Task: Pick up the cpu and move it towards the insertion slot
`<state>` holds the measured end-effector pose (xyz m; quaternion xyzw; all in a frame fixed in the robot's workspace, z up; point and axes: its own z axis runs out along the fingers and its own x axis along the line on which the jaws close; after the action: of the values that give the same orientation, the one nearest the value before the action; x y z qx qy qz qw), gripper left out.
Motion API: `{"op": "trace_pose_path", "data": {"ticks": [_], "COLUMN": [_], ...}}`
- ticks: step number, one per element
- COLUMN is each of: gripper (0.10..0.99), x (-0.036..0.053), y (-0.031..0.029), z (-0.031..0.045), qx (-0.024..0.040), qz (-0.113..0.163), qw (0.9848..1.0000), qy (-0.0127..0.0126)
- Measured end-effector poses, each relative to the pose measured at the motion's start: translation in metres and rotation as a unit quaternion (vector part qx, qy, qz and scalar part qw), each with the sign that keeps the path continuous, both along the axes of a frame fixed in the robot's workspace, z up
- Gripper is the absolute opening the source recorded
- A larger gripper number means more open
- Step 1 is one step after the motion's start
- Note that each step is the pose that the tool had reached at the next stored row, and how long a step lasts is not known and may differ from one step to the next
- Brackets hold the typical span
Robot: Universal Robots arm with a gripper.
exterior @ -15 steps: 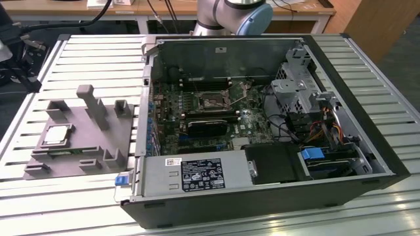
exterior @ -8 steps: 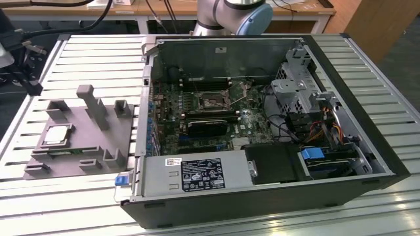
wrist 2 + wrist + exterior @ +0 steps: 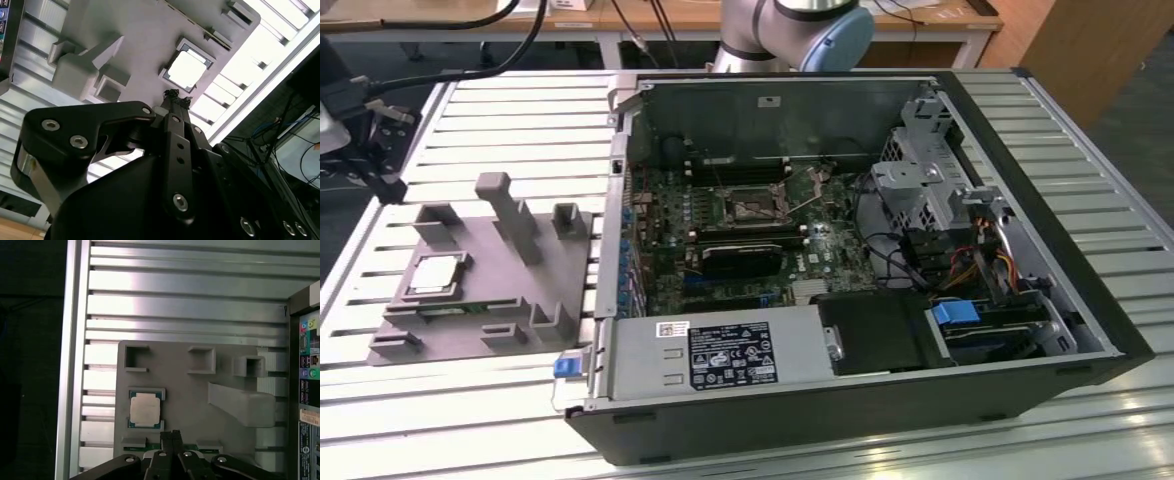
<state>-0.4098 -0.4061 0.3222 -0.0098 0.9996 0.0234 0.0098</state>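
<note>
First wrist view: cpu lies flat in a pocket of the grey tray | gripper just beside cpu, fingertips pressed together, holding nothing | exterior view: insertion slot inside open computer case, well apart from tray

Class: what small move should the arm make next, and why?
Probably shift the black gripper until centred over the small silvery square chip: it lies seated in the grey plastic tray, and the shut fingertips hang beside it, not above.
</note>
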Motion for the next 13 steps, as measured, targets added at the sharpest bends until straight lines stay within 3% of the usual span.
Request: {"op": "trace_pose_path", "data": {"ticks": [13], "gripper": [0.102], "x": [-0.0117], "y": [0.0000], "z": [-0.0170], "qx": [0.0000], "qz": [0.000], "qw": [1.0000], "qy": [-0.0002]}}
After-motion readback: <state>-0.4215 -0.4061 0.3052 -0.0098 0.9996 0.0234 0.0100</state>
